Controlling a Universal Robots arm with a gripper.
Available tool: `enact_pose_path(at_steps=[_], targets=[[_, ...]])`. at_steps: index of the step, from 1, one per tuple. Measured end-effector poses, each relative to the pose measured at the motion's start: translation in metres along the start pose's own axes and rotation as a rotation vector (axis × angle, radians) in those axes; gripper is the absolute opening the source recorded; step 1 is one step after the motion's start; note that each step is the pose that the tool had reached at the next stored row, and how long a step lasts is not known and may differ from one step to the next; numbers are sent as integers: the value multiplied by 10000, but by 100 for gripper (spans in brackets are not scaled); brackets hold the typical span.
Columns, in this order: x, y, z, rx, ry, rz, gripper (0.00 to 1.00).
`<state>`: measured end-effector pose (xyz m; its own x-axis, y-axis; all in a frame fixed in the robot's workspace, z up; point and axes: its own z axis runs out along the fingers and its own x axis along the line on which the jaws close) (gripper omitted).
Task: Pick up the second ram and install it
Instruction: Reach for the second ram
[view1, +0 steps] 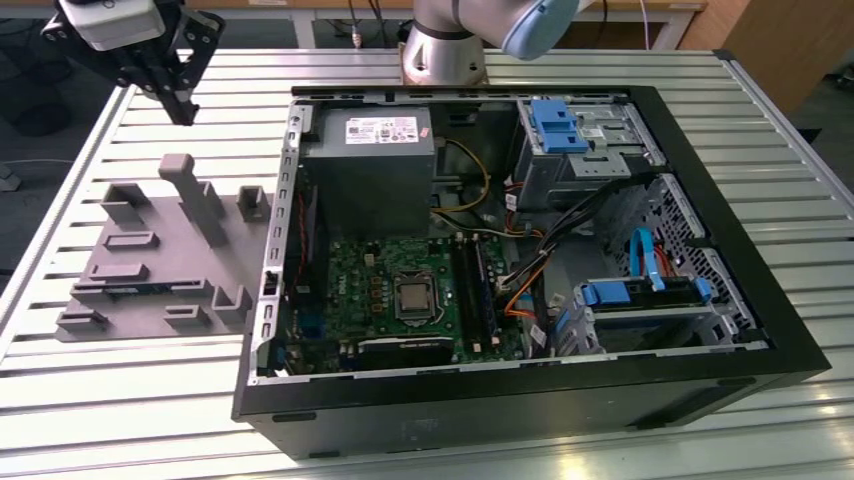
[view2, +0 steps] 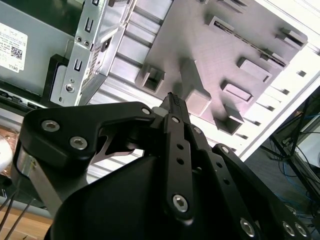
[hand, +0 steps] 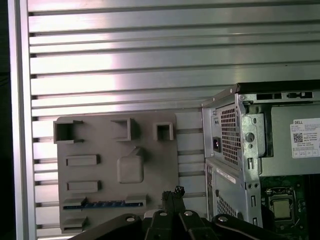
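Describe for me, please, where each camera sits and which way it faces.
Exterior view: off the arm, high, looking down on the slatted metal table, open black computer case and grey plastic holder tray; shows the arm's base and pincer.
First wrist view: on the wrist, looking straight down past the pincer at the tray, where a thin blue-green memory stick lies slotted.
Second wrist view: on the wrist, looking obliquely along the pincer at the tray.
Shared: both wrist views show pincer, tray and the case's corner.
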<state>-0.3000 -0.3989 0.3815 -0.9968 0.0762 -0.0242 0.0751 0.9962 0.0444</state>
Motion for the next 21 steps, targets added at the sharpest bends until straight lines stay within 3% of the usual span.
enact_pose_path(at_steps=[5, 9, 21], targets=[[10, -1, 1, 0, 9, 0, 11], [24, -2, 8, 5, 69, 4, 11], [137, -11, 14, 9, 120, 5, 11]])
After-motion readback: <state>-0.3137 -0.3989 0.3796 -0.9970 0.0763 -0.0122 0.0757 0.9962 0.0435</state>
